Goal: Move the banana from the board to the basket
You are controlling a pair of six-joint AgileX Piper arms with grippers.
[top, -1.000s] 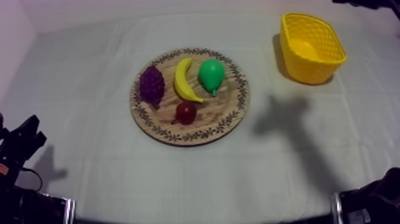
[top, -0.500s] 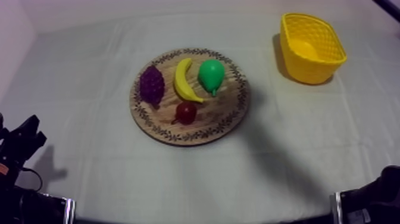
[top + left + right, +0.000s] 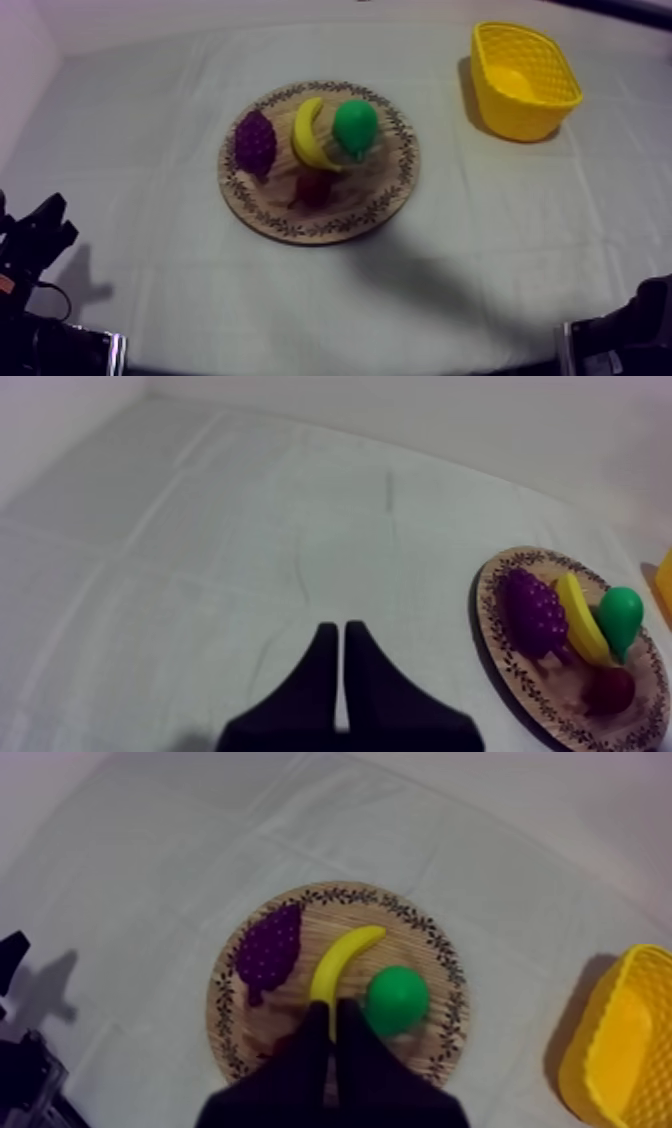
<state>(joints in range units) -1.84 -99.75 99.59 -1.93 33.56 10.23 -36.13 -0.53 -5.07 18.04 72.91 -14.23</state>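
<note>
Yellow basket (image 3: 615, 1042), far side cropped

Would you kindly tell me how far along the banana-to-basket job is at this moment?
Done: nothing yet; the curved yellow toy banana lies on the round wooden board. In hand: the right gripper hangs high above the table, still well away from the banana, shut on nothing. Remaining: opening, grasping, lifting the banana and carrying it to the yellow latticed basket, which looks empty. The left gripper rests shut over the cloth.
</note>
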